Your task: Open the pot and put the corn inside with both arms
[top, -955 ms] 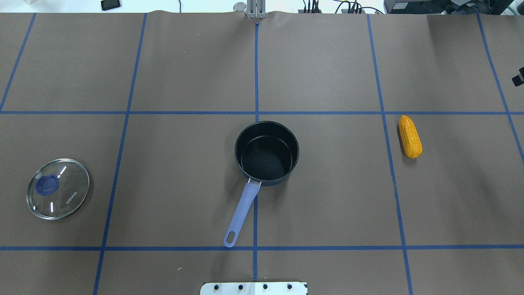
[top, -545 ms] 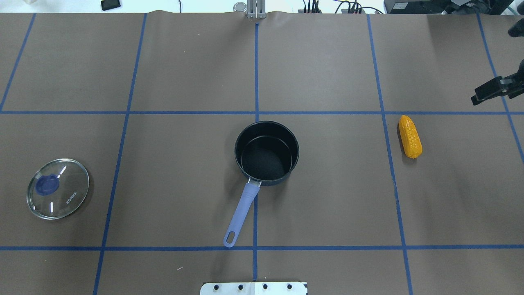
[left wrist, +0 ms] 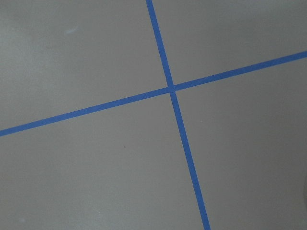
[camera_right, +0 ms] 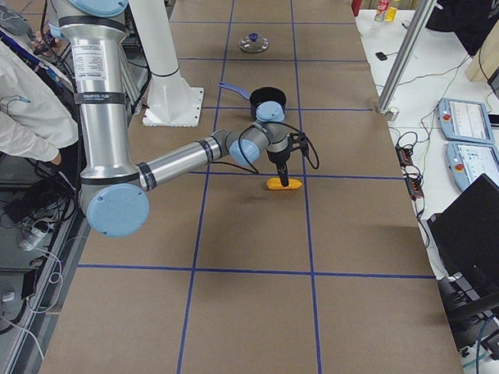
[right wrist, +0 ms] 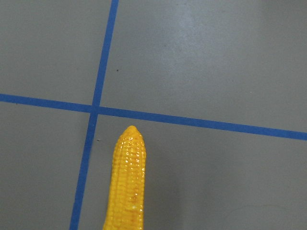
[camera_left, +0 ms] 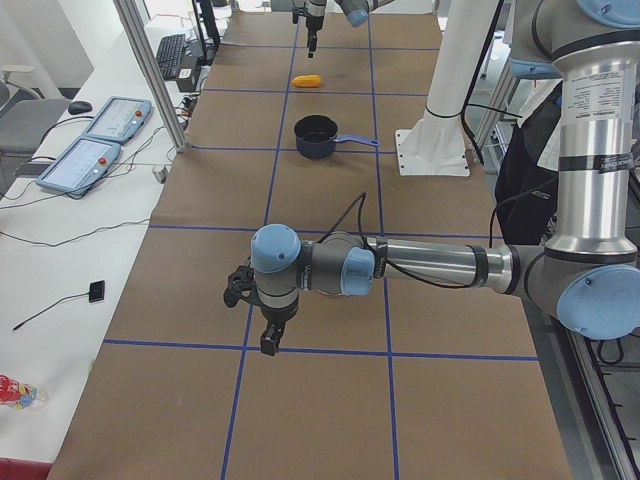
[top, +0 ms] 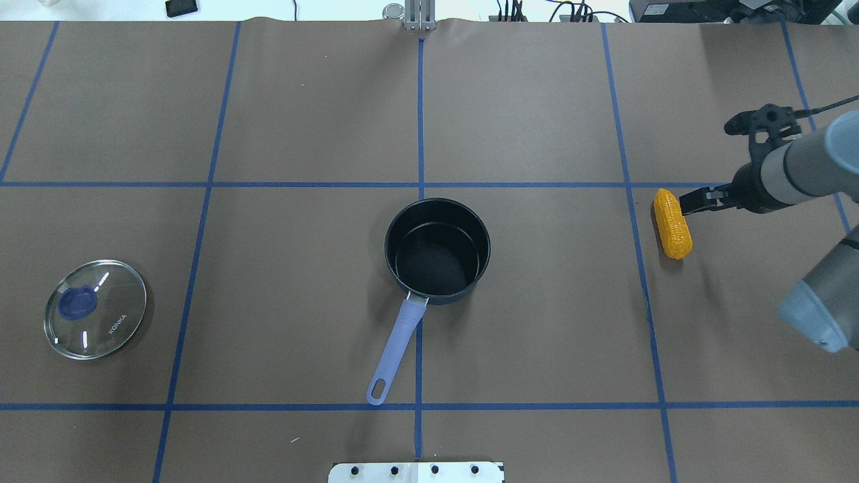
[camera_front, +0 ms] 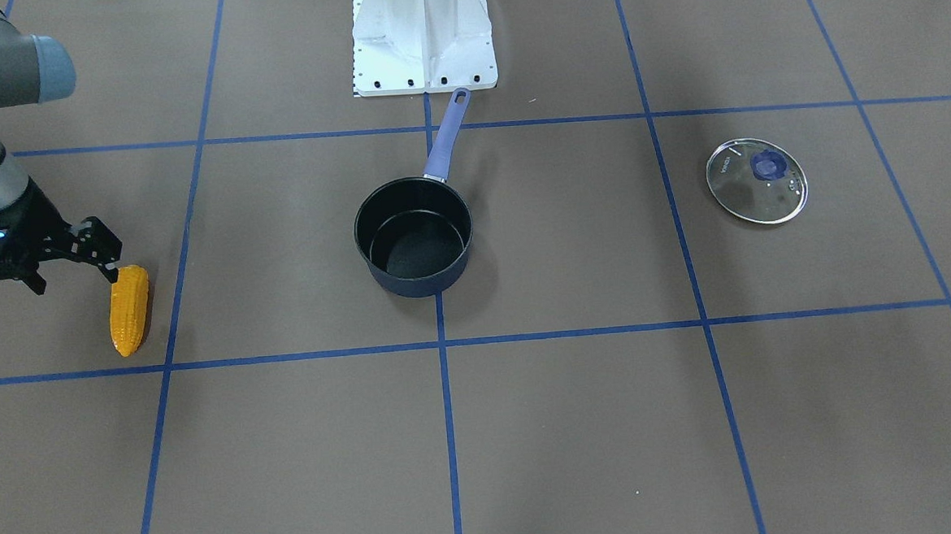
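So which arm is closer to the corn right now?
Right. The right gripper hangs just beside the corn's end; the left gripper is far away at the table's opposite end, well beyond the pot.

The table [left wrist: 72, 182] fills the whole frame, grey-brown. Two blue tape lines cross a little above its middle. The steep line [left wrist: 189, 153] runs from the top edge to the bottom edge, leaning right as it descends. The shallow line [left wrist: 81, 112] rises from left to right. A tiny dark speck [left wrist: 123, 144] sits below it.
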{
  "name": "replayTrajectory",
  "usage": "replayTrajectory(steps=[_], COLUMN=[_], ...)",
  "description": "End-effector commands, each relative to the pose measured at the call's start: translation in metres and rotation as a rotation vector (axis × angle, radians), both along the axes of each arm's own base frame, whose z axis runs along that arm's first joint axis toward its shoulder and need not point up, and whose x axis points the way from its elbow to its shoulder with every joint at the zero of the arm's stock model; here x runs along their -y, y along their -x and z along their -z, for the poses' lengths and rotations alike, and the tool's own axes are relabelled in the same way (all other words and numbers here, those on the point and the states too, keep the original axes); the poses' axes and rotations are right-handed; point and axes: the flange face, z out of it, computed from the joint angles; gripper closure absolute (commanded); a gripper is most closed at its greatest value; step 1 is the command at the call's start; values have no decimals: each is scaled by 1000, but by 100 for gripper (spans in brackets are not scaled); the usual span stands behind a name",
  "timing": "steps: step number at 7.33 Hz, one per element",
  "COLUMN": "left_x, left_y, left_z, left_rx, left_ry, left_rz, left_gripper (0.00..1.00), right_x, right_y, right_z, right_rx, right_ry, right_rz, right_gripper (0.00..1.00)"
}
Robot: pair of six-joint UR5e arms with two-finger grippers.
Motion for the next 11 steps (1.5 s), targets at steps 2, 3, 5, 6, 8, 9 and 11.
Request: replayTrajectory(steps=[2, 3, 5, 6, 8, 9, 11], left_x=[-2, -2, -2, -2, -1, -1, -1], left_y=[0, 0, -1, -1, -1, -1, -1], left_z=[-2, -6, -6, -6, -5, -5, -5], left_rx=[0, 0, -2, -2, -2, -2, -2], left_ry=[0, 6, 5, 5, 3, 2, 2], left_rz=[-1, -1, -1, -1, -1, -1, -1], left_gripper=[2, 2, 2, 2, 2, 2, 2], right_x=[12, 10, 4, 1, 1, 1, 1], right_y=[41, 44, 53, 56, 62, 63, 63], right_z=[-2, -5, -14, -15, -46, -53, -32], right_rx=[-18, -28, -52, -47, 7, 1, 35], right_ry=[-2, 2, 2, -10, -42, -37, -60], right_rz=[12, -5, -2, -6, -17, -18, -12], right_gripper=[0, 0, 11, 11, 18, 33, 100])
